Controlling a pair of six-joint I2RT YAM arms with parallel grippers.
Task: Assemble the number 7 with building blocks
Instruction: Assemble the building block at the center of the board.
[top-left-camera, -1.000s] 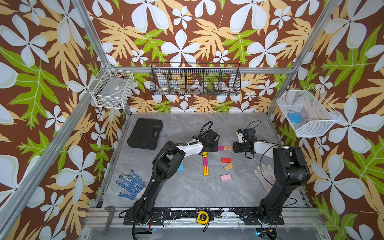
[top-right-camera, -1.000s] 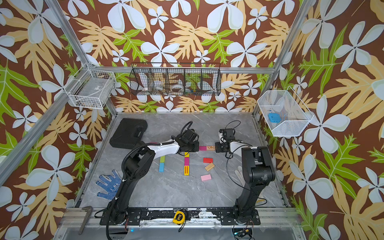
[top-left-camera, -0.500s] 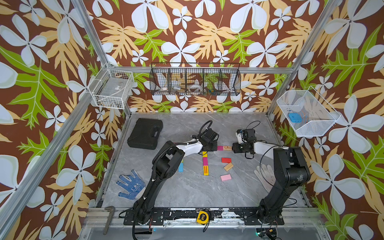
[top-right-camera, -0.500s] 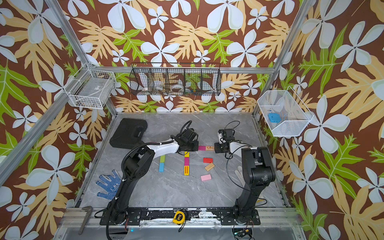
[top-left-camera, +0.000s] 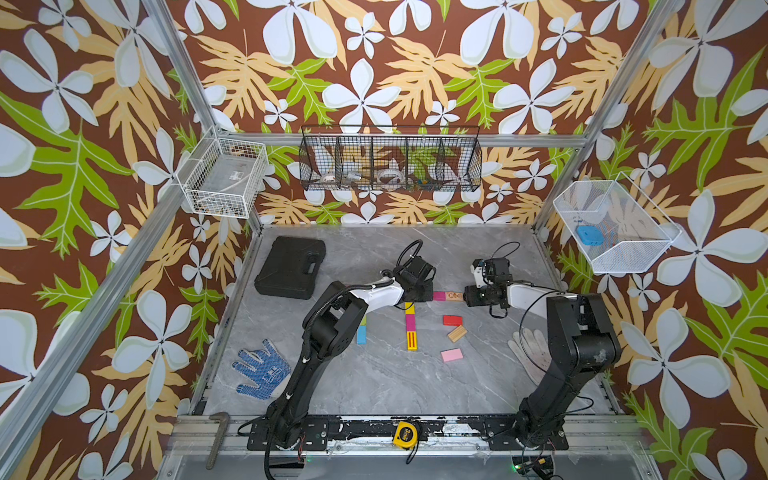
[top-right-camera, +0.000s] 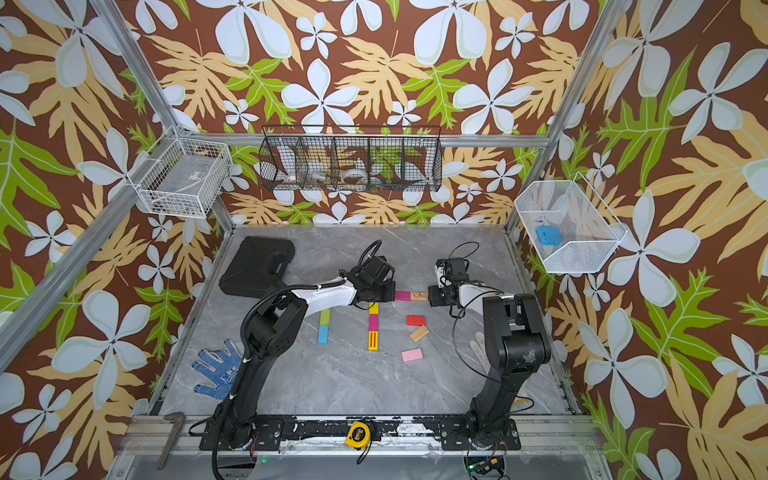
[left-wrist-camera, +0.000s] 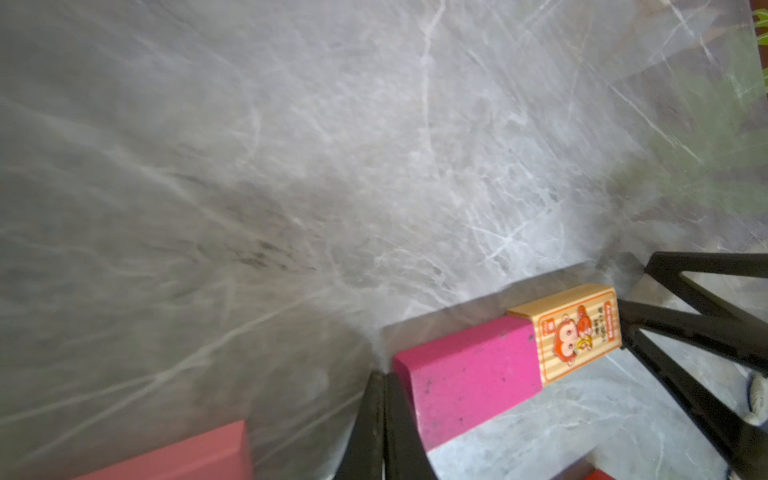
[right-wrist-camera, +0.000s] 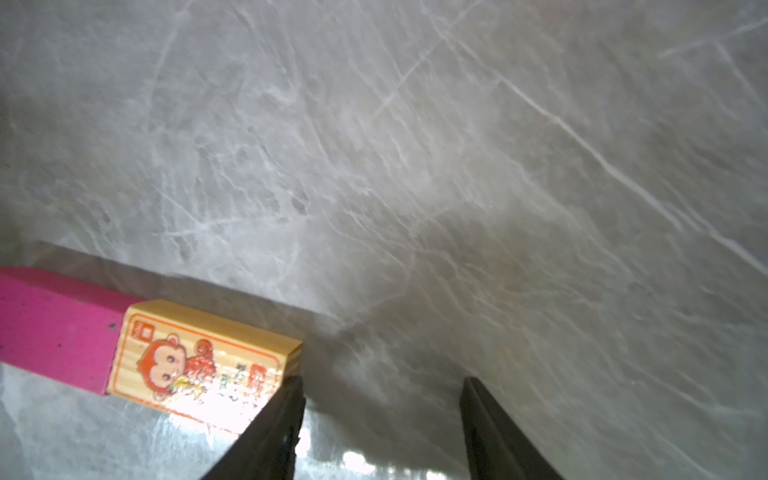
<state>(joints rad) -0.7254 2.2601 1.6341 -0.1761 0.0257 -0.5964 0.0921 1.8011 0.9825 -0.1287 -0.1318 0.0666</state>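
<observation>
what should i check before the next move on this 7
1. Left pincer shut, holding nothing: ok.
2. Right pincer open and empty: ok.
3. Magenta rectangular block and monkey-printed wooden block touching end to end: ok.
4. Joint between that bar and the yellow-and-magenta block stem: hidden under the left arm, cannot tell.
5. Spare red block, plain wooden block and pale pink block lying apart from the figure: ok.

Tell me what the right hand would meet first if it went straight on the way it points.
Probably the grey marble tabletop: the open right hand points down at it, just beside the monkey-printed wooden block. Depth is unclear.
</observation>
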